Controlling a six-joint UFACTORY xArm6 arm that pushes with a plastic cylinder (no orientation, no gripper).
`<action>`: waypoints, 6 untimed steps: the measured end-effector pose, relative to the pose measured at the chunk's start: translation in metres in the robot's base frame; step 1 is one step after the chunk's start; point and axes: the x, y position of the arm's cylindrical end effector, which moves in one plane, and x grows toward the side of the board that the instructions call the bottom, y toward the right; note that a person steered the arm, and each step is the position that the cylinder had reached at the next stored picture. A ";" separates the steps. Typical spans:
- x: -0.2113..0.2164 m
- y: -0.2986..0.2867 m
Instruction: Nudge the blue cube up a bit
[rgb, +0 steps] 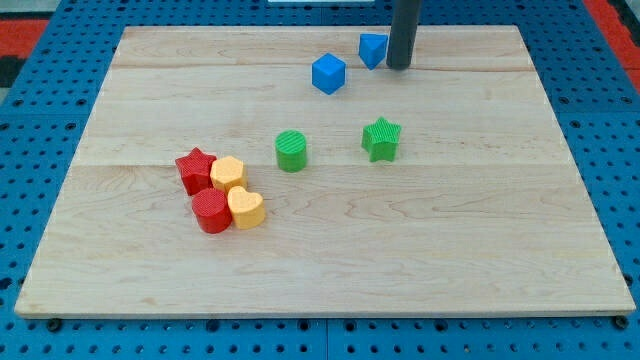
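Blocks cluster nearest, toward the board's (560, 250) left edge: red cylinder (211, 212), yellow heart (246, 208), red star (195, 170), yellow hexagon (228, 174). Mid-board stand a green cylinder (291, 151) and green star (381, 139). Farther, near the top edge, sits the blue cube (328, 74). Farthest, my tip (399, 66) touches a second blue block's (372, 49) right side, grasping nothing.

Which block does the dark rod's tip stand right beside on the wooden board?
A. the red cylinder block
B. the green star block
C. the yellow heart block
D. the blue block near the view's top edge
D: my tip stands just to the view's right of the small blue block near the top edge of the wooden board, and the blue cube lies further to the view's left.
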 end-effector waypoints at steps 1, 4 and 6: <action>0.013 -0.060; -0.011 -0.112; -0.020 -0.086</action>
